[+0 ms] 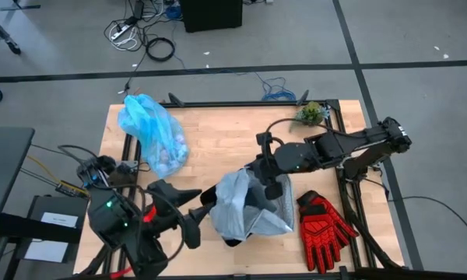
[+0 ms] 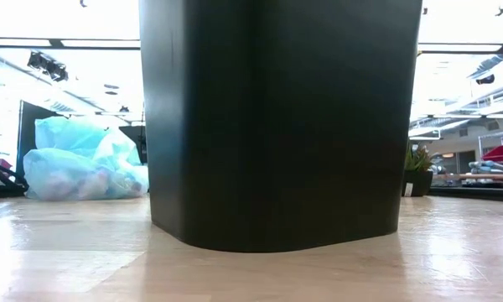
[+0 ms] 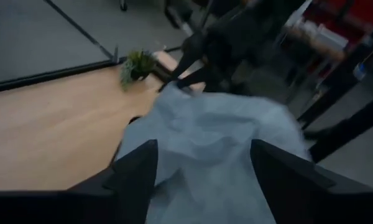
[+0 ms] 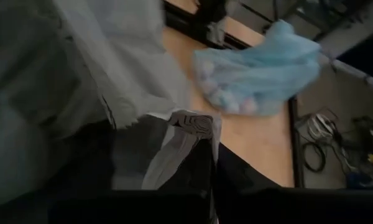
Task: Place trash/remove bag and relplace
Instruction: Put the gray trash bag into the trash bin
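Note:
A black bin (image 2: 277, 126) stands near the table's front middle. A pale grey-blue plastic bag (image 1: 241, 204) is draped over its top. My right gripper (image 1: 271, 185) is shut on that bag's far side. My left gripper (image 1: 206, 211) hovers open at the bag's left side, and the pale plastic (image 3: 211, 137) lies just ahead between its fingers; I cannot tell whether they touch it. The cyan-blue bag (image 1: 149, 128) lies at the far left of the table, resting on its side. The pink and white trash wads (image 1: 170, 155) show through its lower end. My right gripper pinches a crumpled edge of the pale bag (image 4: 188, 127) between its two shut fingers (image 4: 202, 174). The fingers slant down from the table's right side. The plastic spreads away from the hold over the bin's top and hangs slack down its sides.
A red work glove (image 1: 323, 225) lies right of the bin near the front edge. A small green plant (image 1: 311, 113) stands at the far right corner. Bare wood lies between the cyan bag and the bin. A dark frame rims the table.

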